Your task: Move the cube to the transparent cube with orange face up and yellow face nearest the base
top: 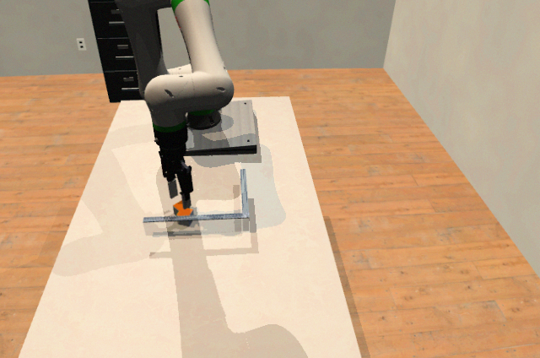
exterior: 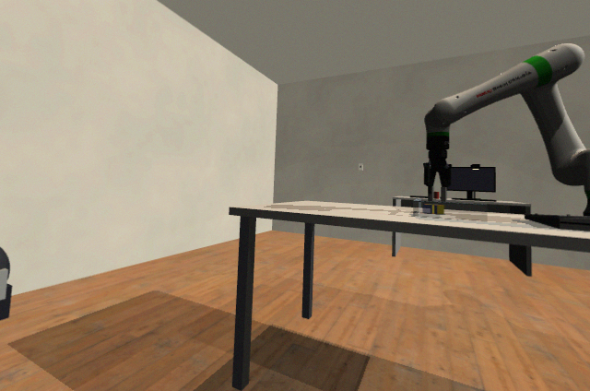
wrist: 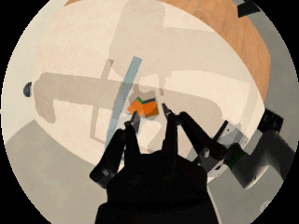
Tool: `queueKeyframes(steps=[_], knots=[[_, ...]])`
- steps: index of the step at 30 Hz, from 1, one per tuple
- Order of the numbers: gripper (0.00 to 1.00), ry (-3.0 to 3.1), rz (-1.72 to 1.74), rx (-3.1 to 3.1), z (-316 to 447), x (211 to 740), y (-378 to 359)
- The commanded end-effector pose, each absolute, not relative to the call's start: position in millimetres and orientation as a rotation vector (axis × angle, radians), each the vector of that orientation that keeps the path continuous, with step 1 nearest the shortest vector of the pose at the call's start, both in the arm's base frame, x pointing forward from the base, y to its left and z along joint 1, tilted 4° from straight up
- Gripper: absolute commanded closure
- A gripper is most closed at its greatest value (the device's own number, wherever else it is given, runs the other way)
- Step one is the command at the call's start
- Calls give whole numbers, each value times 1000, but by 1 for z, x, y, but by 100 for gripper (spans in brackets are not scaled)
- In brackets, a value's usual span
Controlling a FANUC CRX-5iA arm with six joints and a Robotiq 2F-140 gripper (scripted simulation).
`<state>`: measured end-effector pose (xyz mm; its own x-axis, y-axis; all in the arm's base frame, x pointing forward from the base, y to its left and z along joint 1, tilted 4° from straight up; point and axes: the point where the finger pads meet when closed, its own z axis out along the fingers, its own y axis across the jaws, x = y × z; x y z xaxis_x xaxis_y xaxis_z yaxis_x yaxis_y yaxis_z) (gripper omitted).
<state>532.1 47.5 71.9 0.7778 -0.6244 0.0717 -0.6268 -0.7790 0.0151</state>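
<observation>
A: Item, cube (top: 183, 209)?
B: On the desk (top: 270, 301), orange face up, against the metal angle bar (top: 209, 216).
A: Gripper (top: 180, 197)?
B: Just above the cube, fingers part-spread, clamping nothing.
A: Remaining?
B: Shifting and turning the cube to line up with the transparent cube, release, then arm withdrawal; transparent cube discernible at a different angle, so cube not yet in place.

The cube (top: 183, 208) is being partly covered by the gripper (top: 180, 197) in the top view, so only its orange face (a sliver) is being shown. In the exterior view the arm (exterior: 552, 105) is being cut off by the right edge, its base hidden.
</observation>
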Motion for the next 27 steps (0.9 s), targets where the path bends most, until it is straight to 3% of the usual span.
queueKeyframes(steps=[1,27], knots=[[59,-1030,98,2926,72,532,48],[59,-1030,98,2926,69,533,47]])
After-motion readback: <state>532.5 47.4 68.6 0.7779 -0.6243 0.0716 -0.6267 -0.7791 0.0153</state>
